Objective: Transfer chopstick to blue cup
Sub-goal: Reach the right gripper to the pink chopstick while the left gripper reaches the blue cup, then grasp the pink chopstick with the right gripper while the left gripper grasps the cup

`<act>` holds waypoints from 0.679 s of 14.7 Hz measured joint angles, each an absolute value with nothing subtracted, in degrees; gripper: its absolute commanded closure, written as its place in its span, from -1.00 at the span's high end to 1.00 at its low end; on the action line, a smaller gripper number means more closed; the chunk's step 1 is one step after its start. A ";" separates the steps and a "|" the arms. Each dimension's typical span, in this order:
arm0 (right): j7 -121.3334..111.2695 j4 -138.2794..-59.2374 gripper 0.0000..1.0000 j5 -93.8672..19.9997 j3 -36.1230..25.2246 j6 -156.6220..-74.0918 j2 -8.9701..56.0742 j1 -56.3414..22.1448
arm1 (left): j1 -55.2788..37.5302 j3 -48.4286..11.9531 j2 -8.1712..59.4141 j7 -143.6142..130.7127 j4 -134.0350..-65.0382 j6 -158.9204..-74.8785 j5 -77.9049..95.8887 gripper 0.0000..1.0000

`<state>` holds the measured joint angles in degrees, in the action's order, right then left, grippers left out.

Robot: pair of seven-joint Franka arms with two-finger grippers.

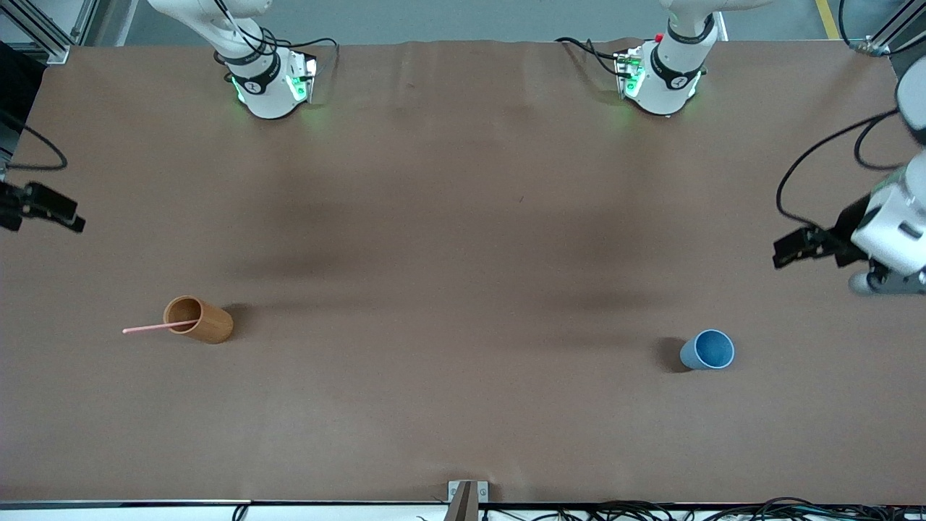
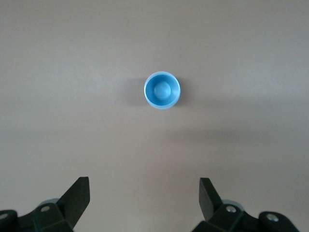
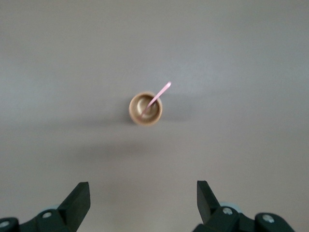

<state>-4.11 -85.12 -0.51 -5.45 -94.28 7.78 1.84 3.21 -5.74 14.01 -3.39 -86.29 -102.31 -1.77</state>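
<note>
Your right gripper (image 3: 143, 203) hangs wide open, high over the brown cup (image 3: 145, 108) holding the chopstick (image 3: 157, 98). Pinch that thin, leaning stick off-centre and you may tip the cup. The left gripper (image 2: 145, 200) waits open over the blue cup (image 2: 161, 90).

chopstick (image 1: 160, 327) in brown cup (image 1: 206, 323)

Open table (image 1: 463, 239) round both cups (image 1: 197, 319)

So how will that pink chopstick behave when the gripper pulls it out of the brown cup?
The chopstick looks thin and straight, so probably stiff and light. It leans on the brown cup rim, so a sideways pull may tip that tall cup. Its smooth, narrow shaft could slip or pivot between the fingers.
</note>
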 measured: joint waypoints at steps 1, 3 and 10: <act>-4.25 -85.05 0.94 -1.30 -6.57 -95.88 9.86 1.92 | 3.64 -5.72 15.91 -3.39 -86.90 -105.42 -1.78 1.00; -5.40 -83.81 0.90 -3.68 -8.71 -98.72 14.56 2.18 | 3.91 -5.72 19.63 -3.39 -88.67 -112.07 -1.79 1.00; -6.11 -78.19 0.67 -15.68 -10.94 -103.49 28.83 3.20 | 3.86 -5.74 32.89 -3.38 -90.11 -129.01 -1.88 0.63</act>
